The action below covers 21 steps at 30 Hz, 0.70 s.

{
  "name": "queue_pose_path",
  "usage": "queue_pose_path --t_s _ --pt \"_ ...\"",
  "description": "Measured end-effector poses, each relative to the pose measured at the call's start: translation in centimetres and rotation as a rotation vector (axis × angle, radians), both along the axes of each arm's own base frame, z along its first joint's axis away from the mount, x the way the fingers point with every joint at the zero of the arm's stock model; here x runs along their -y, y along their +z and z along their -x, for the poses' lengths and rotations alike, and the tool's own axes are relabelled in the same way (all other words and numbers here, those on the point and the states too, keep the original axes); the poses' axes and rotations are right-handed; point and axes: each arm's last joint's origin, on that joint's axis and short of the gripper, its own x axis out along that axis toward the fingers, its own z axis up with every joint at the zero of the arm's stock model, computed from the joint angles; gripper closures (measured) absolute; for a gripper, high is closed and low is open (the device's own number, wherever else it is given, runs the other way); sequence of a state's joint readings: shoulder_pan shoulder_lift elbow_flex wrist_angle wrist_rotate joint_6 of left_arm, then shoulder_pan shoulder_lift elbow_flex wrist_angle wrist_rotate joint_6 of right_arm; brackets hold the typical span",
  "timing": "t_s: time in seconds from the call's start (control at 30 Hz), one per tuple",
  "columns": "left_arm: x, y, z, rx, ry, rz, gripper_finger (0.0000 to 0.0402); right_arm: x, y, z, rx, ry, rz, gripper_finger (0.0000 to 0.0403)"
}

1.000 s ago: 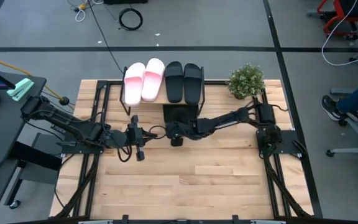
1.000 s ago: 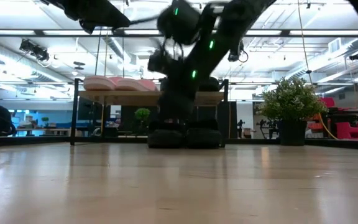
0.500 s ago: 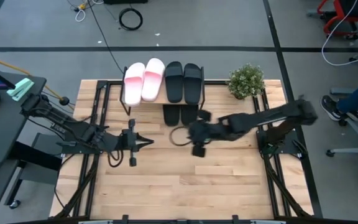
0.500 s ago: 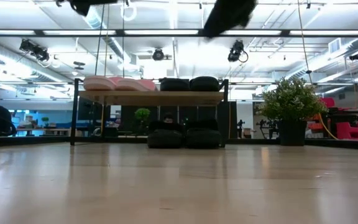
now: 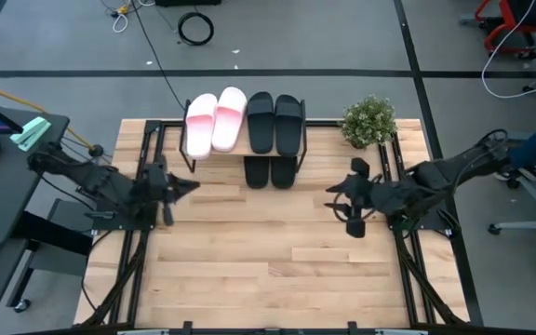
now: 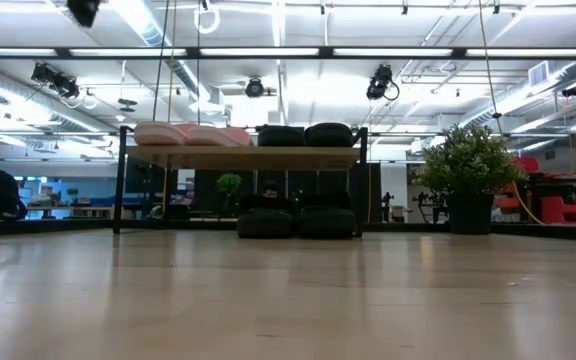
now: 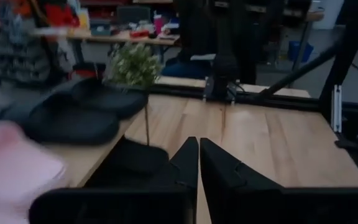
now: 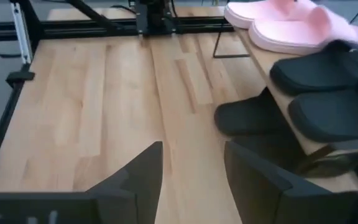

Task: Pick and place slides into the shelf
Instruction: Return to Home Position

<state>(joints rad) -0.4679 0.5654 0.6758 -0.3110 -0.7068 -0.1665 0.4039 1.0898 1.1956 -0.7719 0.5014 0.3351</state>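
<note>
High view: the right gripper (image 5: 344, 197) has pulled back from the shelf (image 5: 214, 154) to the right side of the table (image 5: 249, 251). The left gripper (image 5: 182, 184) has withdrawn toward the left edge. Shelf contents: pink slides (image 5: 214, 121) and upper black pair (image 5: 274, 121) on the top board, lower black pair (image 5: 271, 172) on the table beneath it, ends poking out. All six are stowed, so I judge that only homing remains. Low view: the arms have cleared the shelf front, and the lower black pair sits side by side under the board. Left wrist view: own fingers (image 7: 188, 163) pressed together, nothing between. Right wrist view: own fingers (image 8: 143, 171) partly open, empty.
</note>
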Motion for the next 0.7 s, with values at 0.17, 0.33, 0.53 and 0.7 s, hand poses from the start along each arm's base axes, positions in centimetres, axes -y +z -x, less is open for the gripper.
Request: queue_pose_path --t_s 0.17,0.33,0.53,0.7 --pt "-0.4 -2.2 1.1 -0.032 -0.036 0.112 0.0374 0.1 -5.5 0.6 0.133 0.071 -0.057 0.0226" --pt "0.9 -6.9 -0.8 0.192 -0.25 0.083 0.0385 1.2 -10.6 0.4 0.369 0.442 -0.075 0.0226" --pt "-1.0 -9.0 -0.7 0.39 -0.127 0.035 0.0395 6.8 -11.6 1.6 0.4 0.36 -0.152 0.0226" --pt "-2.2 -8.7 -0.8 0.369 -0.077 0.01 0.0386 9.1 -11.0 3.1 0.414 0.27 -0.169 0.0226"
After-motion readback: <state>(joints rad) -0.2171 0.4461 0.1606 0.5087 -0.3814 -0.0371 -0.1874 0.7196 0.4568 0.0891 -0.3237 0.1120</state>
